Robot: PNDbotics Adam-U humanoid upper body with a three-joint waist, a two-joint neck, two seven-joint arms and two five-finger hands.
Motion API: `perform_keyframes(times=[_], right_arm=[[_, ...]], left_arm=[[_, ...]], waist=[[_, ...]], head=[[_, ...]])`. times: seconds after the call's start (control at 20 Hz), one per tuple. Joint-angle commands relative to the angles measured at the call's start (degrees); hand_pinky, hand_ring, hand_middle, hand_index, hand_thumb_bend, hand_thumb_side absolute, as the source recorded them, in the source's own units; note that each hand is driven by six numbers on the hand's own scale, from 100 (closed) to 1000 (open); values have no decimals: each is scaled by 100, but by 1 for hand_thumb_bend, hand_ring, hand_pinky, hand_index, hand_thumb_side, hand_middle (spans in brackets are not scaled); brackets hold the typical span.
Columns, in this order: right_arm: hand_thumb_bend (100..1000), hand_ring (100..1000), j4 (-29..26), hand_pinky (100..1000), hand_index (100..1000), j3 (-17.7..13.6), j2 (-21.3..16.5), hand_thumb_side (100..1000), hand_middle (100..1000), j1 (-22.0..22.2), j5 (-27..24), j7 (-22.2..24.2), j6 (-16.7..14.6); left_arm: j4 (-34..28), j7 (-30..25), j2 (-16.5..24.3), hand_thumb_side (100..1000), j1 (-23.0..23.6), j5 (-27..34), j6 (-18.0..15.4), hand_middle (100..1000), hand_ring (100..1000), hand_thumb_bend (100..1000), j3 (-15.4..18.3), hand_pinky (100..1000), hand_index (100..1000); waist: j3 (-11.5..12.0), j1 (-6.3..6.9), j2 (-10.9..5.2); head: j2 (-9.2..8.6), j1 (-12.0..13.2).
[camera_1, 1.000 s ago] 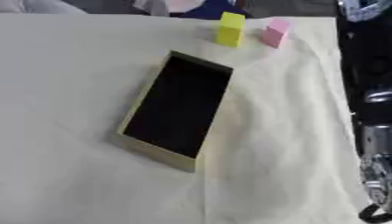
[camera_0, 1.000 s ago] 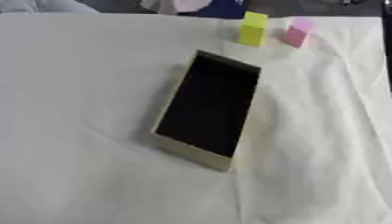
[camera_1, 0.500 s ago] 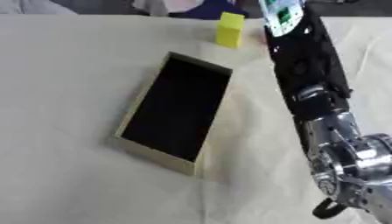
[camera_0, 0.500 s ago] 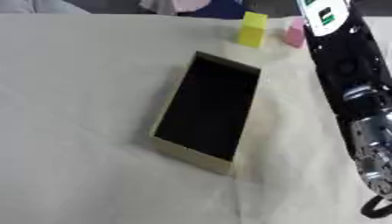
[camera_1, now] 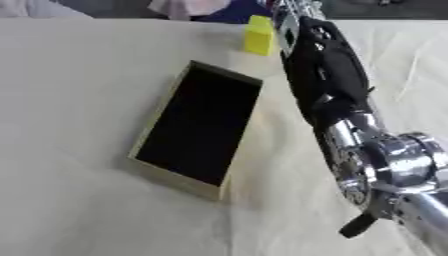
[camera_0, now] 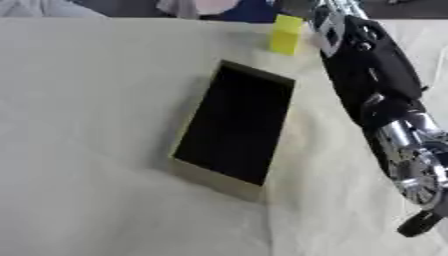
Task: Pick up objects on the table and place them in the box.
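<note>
A shallow tan box (camera_0: 215,183) with a dark inside lies slantwise in the middle of the table, and I see nothing in it. A yellow block (camera_0: 285,34) stands upright beyond its far corner. My right arm (camera_0: 372,75), black with silver joints, stretches from the lower right up to the far edge just right of the yellow block. Only a silvery bit of the right hand (camera_1: 293,7) shows at the top edge, close to the block; whether it touches the block is unclear. A pink block seen earlier is hidden behind the arm. My left hand does not show.
A cream cloth (camera_0: 87,150) with soft creases covers the whole table. Wide bare cloth lies left of and in front of the box. The arm's silver joint (camera_1: 398,165) hangs over the cloth at the right.
My right arm has come in from the right and stretched toward the far blocks, covering the pink one. The box and the yellow block have stayed put.
</note>
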Motion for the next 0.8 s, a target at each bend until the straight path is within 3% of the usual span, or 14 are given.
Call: perform_keyframes(times=[0.05, 0.45, 0.8], right_arm=[[100, 951, -463, 904, 915, -286, -45, 1000, 915, -77, 583, 421, -73], [100, 952, -884, 904, 917, -602, -212, 1000, 921, -3, 1201, 1092, -153], [100, 956, -1016, 907, 920, -817, -567, 1000, 927, 64, 1421, 1663, -65]], left_arm=[[-115, -21, 116, 762, -52, -2, -14, 747, 741, 342, 12, 691, 856], [-115, -12, 126, 760, -31, -17, -13, 748, 741, 342, 28, 691, 856], [-115, 2, 147, 757, -19, -35, -14, 748, 741, 344, 41, 691, 856]], waist=[[-12, 37, -103], [-50, 34, -126], [-78, 9, -153]], head=[[-65, -6], [-74, 14], [-49, 41]])
